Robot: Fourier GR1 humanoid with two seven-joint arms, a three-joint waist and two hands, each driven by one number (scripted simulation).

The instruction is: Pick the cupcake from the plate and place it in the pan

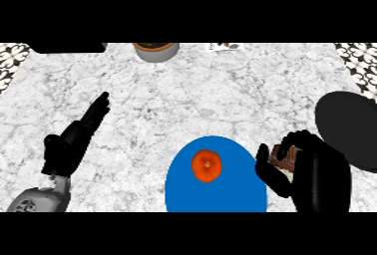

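At the bottom centre of the frame lies the blue plate (184,191) with an orange round fruit (207,165) on it. Just to its right, the right hand (320,174) is curled round the brown cupcake (282,155), which is off the plate and just left of the dark pan (353,124) at the right edge. Further up at the left, the left hand (70,144) rests with fingers straight and apart from everything, and at the top edge of the marble counter (221,99) stand a grey pot (156,52) and a black object (66,48).
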